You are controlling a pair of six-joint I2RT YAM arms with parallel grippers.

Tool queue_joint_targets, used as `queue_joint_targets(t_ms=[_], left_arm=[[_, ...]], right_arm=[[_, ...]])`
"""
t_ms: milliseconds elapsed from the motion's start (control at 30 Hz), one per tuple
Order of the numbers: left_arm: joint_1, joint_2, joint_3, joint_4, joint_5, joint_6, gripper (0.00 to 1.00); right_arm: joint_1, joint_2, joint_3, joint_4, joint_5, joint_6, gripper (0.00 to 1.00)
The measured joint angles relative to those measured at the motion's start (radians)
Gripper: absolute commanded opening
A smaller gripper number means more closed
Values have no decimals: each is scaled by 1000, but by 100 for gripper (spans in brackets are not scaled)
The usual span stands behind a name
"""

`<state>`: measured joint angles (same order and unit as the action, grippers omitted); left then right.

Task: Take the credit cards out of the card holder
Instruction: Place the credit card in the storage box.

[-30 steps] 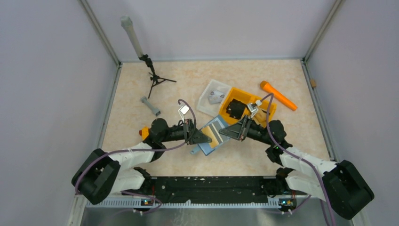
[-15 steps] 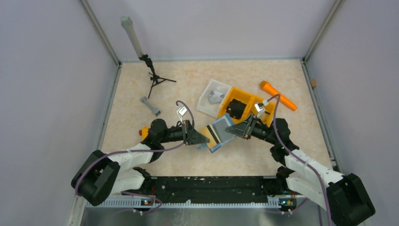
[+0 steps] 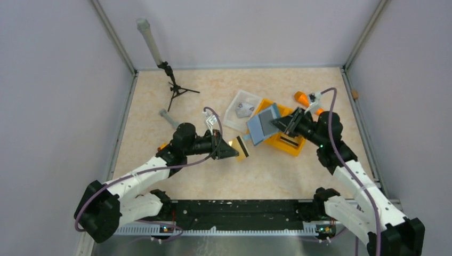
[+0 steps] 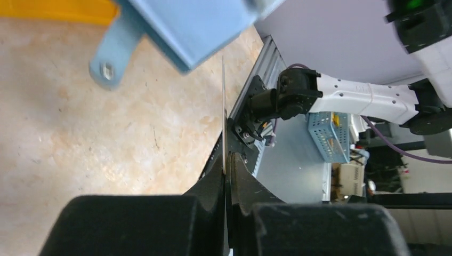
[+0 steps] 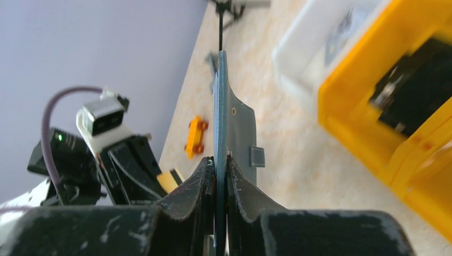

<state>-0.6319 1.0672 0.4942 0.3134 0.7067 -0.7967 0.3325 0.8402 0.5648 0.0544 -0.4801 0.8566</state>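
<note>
The left gripper is squeezed tight on a thin yellow card with a dark stripe. In the left wrist view the card shows only as a thin edge sticking up from between the closed fingers. The card is held up over the middle of the worktop.

The right gripper is almost closed and pinches the blue card holder. The holder is up in the air, not lying down. It hangs over the spot where the white tray and the yellow bin meet, toward the far right part of the worktop. In the right wrist view the holder stands on its edge between the fingers, with a small flap hanging off one side.

The card is just beside the near left corner of the holder. I cannot tell if they touch.

A black stand with a grey tube is in the far left corner. An orange tool lies near the far right edge.
</note>
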Motion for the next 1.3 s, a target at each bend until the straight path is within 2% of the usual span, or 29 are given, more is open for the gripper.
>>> queue_joint_targets(t_ms=[133, 267, 433, 633, 767, 900, 1133, 1300], left_arm=[[-49, 48, 87, -31, -76, 41, 0], [-154, 191, 150, -14, -184, 24, 0], [-248, 361, 187, 88, -323, -61, 0], [-313, 609, 367, 230, -451, -200, 0], [-333, 738, 479, 292, -539, -286, 0], [-356, 830, 590, 288, -636, -369, 0], [-386, 908, 747, 231, -763, -483, 0], [-400, 957, 792, 203, -832, -550, 0]], right_arm=[[-2, -51, 185, -119, 200, -103, 0], [-3, -89, 298, -155, 402, -143, 0], [-3, -95, 364, -154, 599, -119, 0], [-4, -128, 372, -156, 768, -49, 0], [-4, -175, 372, -148, 843, -11, 0], [-4, -219, 373, -129, 897, 9, 0], [-4, -223, 388, -124, 938, 30, 0], [-4, -232, 387, -126, 951, 54, 0]])
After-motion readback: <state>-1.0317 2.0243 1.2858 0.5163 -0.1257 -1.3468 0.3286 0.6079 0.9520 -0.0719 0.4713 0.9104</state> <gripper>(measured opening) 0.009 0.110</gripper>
